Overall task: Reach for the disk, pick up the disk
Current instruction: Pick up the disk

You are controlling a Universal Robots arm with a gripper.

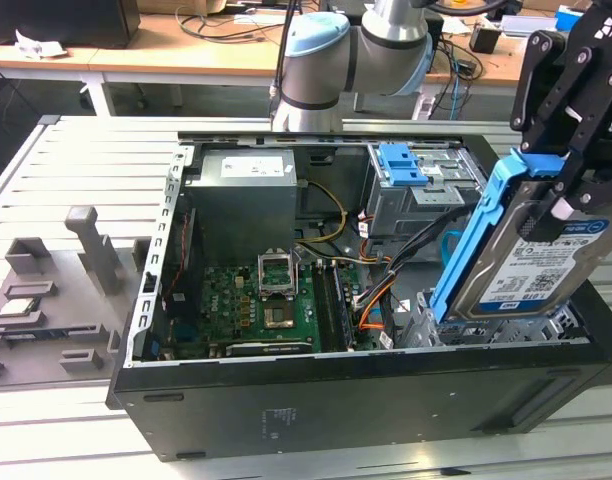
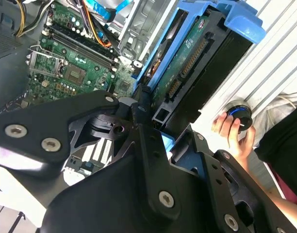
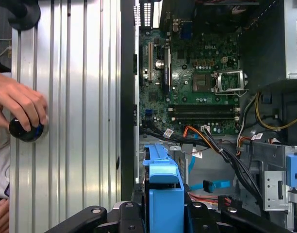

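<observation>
The disk [image 1: 546, 262], a silver drive with a white-and-blue label in a blue plastic frame, stands tilted on edge above the right end of the open computer case [image 1: 366, 400] in the exterior view. My black gripper [image 1: 558, 178] is shut on its upper end, fingers on either side of the blue frame. In the second wrist view the disk [image 2: 187, 63] runs away from the gripper [image 2: 160, 133], its green circuit side showing. The first wrist view has the disk's blue frame [image 3: 164, 187] between the fingers of the gripper [image 3: 164, 216].
Inside the case lie the motherboard [image 1: 271, 300], a grey power supply [image 1: 241, 200], cables [image 1: 386, 270] and a drive cage with a bare blue bracket [image 1: 401, 165]. Grey fixtures [image 1: 56, 290] stand at the exterior view's left. A person's hand [image 3: 20, 104] rests on a black knob beside the case.
</observation>
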